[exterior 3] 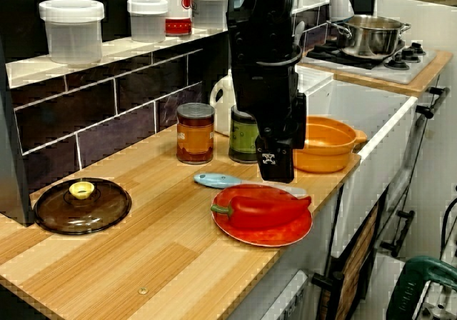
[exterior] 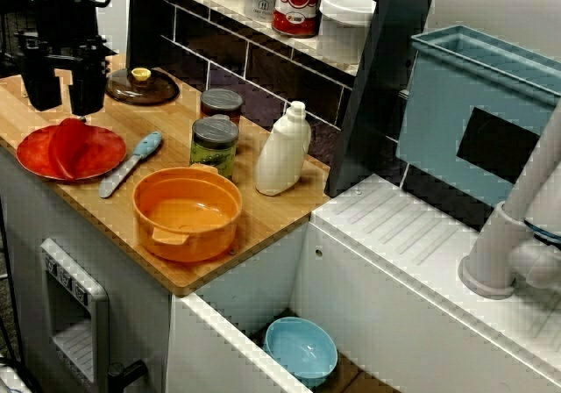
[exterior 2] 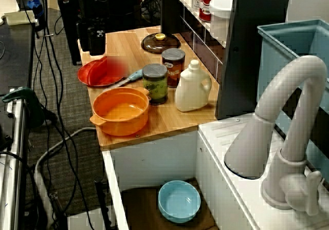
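Your gripper (exterior: pixel 63 93) hung open over the red pepper (exterior: pixel 68 146) on the red plate (exterior: pixel 107 149): likely light, slippery, best pinched mid-body.

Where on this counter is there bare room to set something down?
Bare wood lies beyond the brown lid and the red plate, toward the end of the counter. The white drainboard before the faucet is bare too. Crowded: two cans, white bottle and orange pot bunch together; the spatula fills the gap beside the plate.
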Robot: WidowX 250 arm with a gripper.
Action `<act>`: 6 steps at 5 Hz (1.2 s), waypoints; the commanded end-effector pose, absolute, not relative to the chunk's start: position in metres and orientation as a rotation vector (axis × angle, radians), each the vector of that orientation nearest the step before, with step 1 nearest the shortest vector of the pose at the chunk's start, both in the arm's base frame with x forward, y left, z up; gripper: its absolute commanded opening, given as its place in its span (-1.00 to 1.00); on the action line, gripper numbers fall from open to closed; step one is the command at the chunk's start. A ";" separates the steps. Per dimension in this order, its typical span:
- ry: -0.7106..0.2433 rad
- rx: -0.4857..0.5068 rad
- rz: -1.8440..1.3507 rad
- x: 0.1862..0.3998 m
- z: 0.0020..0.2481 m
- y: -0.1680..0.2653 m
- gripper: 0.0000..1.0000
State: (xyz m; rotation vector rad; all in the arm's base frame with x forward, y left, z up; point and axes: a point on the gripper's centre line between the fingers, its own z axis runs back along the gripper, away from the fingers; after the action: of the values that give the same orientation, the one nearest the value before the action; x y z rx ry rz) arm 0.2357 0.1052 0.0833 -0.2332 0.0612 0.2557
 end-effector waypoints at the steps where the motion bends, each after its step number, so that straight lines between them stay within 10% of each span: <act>1: 0.018 -0.217 0.338 0.228 0.087 0.111 1.00; 6: 0.041 -0.169 0.281 0.227 0.084 0.105 1.00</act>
State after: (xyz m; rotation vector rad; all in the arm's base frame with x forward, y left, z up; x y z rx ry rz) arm 0.2249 0.0961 0.0664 -0.1897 0.1104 0.2889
